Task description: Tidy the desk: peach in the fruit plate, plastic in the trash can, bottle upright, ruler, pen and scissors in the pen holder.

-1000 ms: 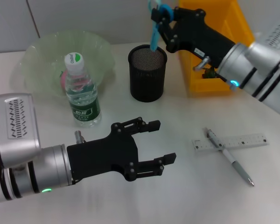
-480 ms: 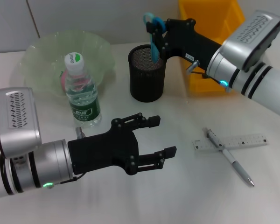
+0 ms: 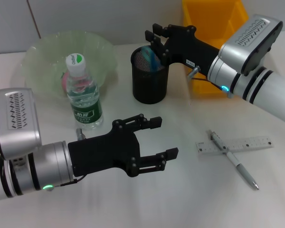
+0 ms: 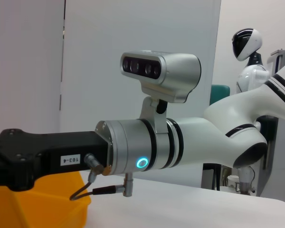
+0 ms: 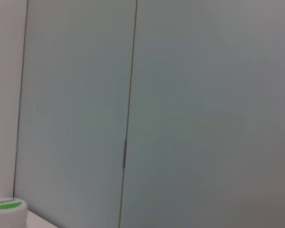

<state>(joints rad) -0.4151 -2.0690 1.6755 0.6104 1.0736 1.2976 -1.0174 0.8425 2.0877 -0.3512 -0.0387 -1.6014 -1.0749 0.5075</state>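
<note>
My right gripper [image 3: 153, 36] is barely open just above the far rim of the black mesh pen holder [image 3: 149, 83]. The blue-handled scissors [image 3: 151, 60] sit inside the holder, free of the fingers. A clear ruler [image 3: 237, 144] lies on the table at the right with a silver pen [image 3: 235, 162] lying across it. The water bottle [image 3: 83, 92] stands upright in front of the green fruit plate [image 3: 40, 52]; something pink [image 3: 63, 83] shows in the plate behind it. My left gripper [image 3: 164, 138] is open and empty, well above the table's front middle. Some plastic is in view.
A yellow bin [image 3: 213, 19] stands at the back right, behind my right arm; it also shows in the left wrist view [image 4: 38, 204] under my right arm [image 4: 147, 152]. The bottle's cap [image 5: 7, 209] shows in the right wrist view.
My right gripper came down over the pen holder and let go of the scissors, which dropped into the holder. My left arm has hardly moved.
</note>
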